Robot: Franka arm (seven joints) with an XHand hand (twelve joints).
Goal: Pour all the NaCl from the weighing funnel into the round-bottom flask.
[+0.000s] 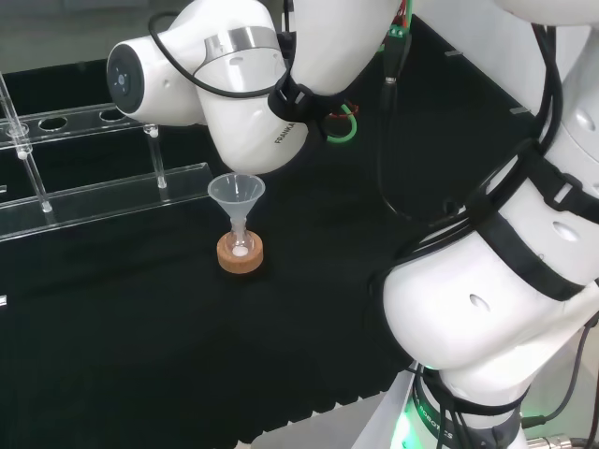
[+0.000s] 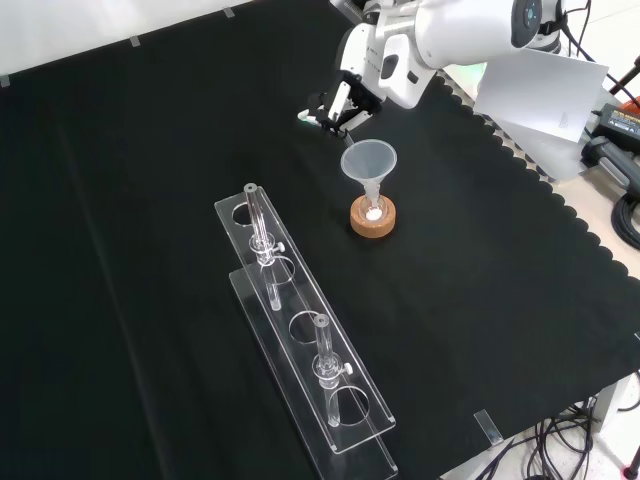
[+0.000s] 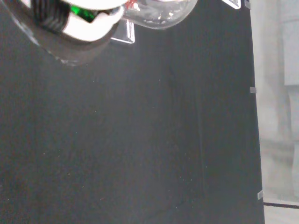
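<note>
Below the hand: I saw the funnel (image 2: 368,160) upright in the flask (image 2: 373,212) in the front view.
Hand (image 2: 340,103): I couldn't tell its finger state.

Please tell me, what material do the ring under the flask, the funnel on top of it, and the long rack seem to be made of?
The ring looks like cork: matt, light brown, grainy. The funnel seems to be translucent plastic or glass, with a slightly cloudy wall. The rack looks like clear acrylic: the cloth shows through it and its edges shine. The cloth looks like matt black fabric.
</note>
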